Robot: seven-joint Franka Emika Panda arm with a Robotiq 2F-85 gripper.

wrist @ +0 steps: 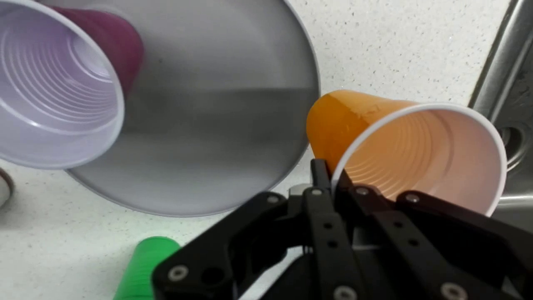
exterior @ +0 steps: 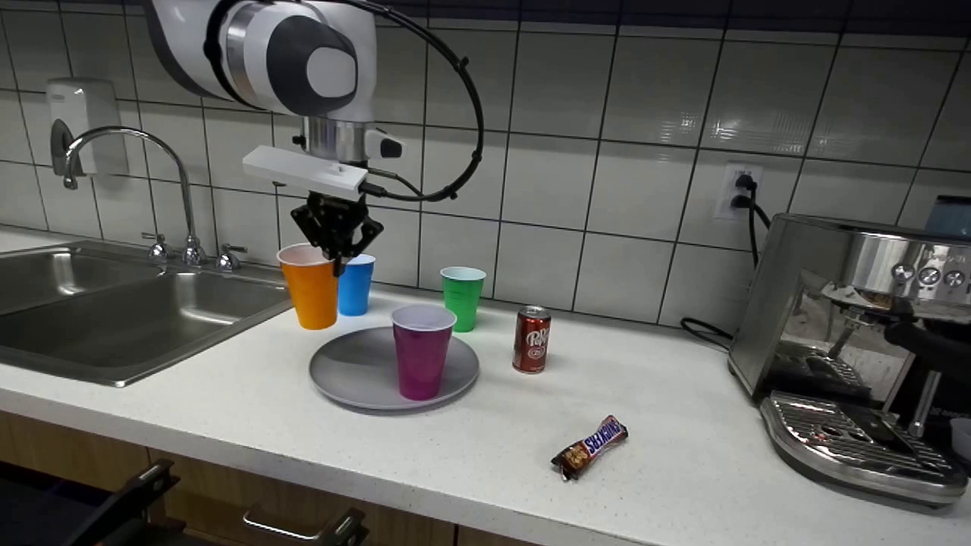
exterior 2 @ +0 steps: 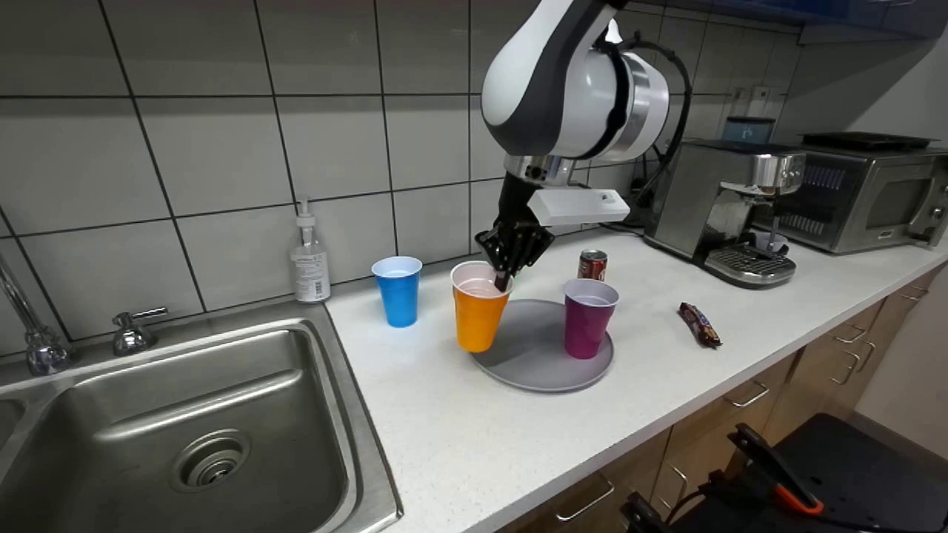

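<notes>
Pinching orange cup (exterior 2: 478, 322) w/ gripper (wrist: 332, 176), jaws nearly tog. on rim; cup prob. light, easily dented, best held there.

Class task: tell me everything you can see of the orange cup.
The orange cup looks like plastic: orange outside, paler inside with rings, white-rimmed, and narrowing toward its base. It is mouth up, leaning slightly. The gripper is shut on its wall, one finger inside the rim and one outside. It shows beside the gray plate, on the side toward the sink. Its base is off the counter.
</notes>
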